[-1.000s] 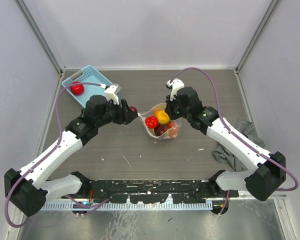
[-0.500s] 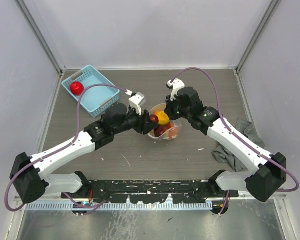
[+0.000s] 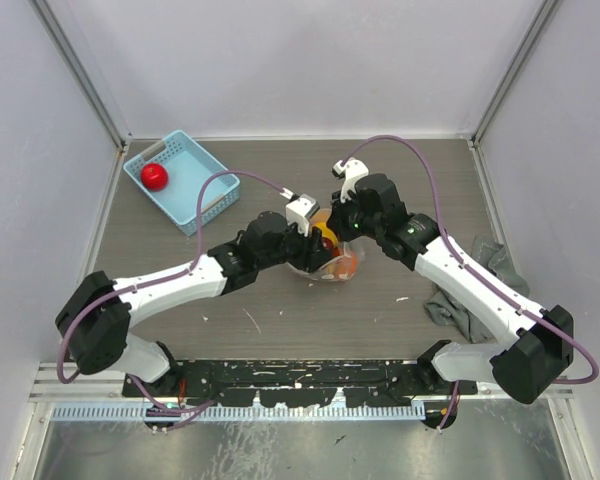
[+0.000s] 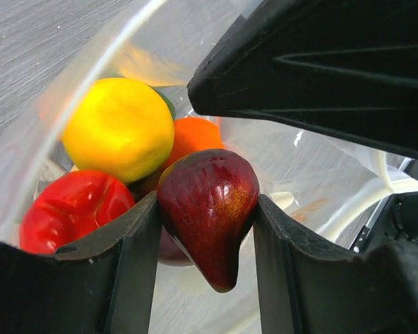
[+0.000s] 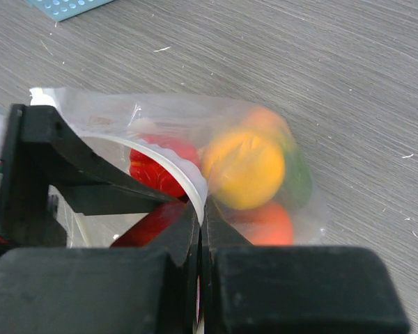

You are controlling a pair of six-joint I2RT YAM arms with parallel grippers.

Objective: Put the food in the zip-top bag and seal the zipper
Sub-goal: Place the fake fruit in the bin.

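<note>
1. A dark red fruit [image 4: 209, 202] is clamped in the half-spread left gripper [image 4: 206, 268], just inside the mouth of the bag [image 5: 104, 111]; loading is under way.
2. The bag's rim is pinched by the tightly closed right gripper [image 5: 200, 219].
3. A release into the bag is needed next; one red fruit [image 3: 154, 177] is left in the basket [image 3: 212, 200], far left of the bag.

Lab test cell: white panel walls [image 3: 300, 60], aluminium frame posts [image 3: 83, 75], robot arms [image 3: 460, 275] bolted to table [image 3: 380, 310]

No writing, brand, number or sign can be read in any view. The zip-top bag [image 5: 160, 111], the food [image 4: 118, 129] and the light-blue basket [image 3: 195, 170] show only plain surfaces with nothing legible on them.
</note>
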